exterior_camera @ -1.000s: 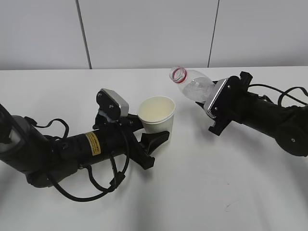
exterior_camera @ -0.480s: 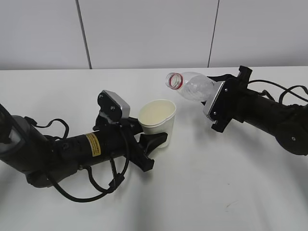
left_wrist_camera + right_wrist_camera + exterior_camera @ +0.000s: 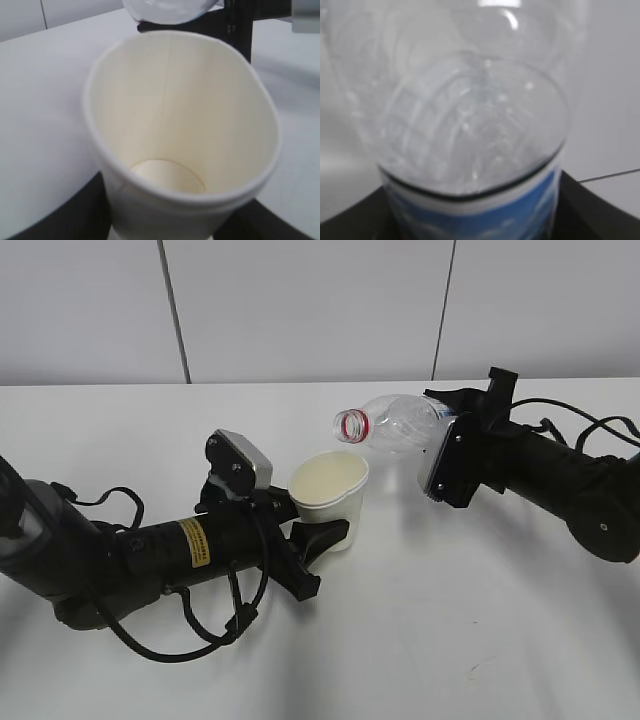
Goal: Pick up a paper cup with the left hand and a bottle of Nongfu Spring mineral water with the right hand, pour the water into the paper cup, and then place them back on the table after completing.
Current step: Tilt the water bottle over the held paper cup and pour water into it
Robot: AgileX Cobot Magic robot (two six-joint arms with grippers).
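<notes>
The white paper cup [image 3: 329, 497] is held upright just above the table [image 3: 450, 620] by my left gripper [image 3: 318, 532], which is shut on its lower wall. In the left wrist view the cup [image 3: 180, 130] fills the frame and its cream inside looks dry. My right gripper [image 3: 447, 455] is shut on the clear bottle [image 3: 395, 425]. The bottle lies tilted nearly flat, its open red-ringed mouth [image 3: 351, 426] pointing left just above the cup's rim. The right wrist view shows the bottle [image 3: 470, 115] with its blue label band. Water is hard to make out in the bottle.
The left arm with the yellow label [image 3: 150, 550] lies low across the table's left half with loose black cables. The right arm [image 3: 560, 480] stretches in from the right edge. A white panelled wall [image 3: 300, 310] stands behind the table's far edge.
The right gripper has turned and tipped the bottle further down, bringing its mouth from above right of the cup to just over the rim. The cup has barely moved.
</notes>
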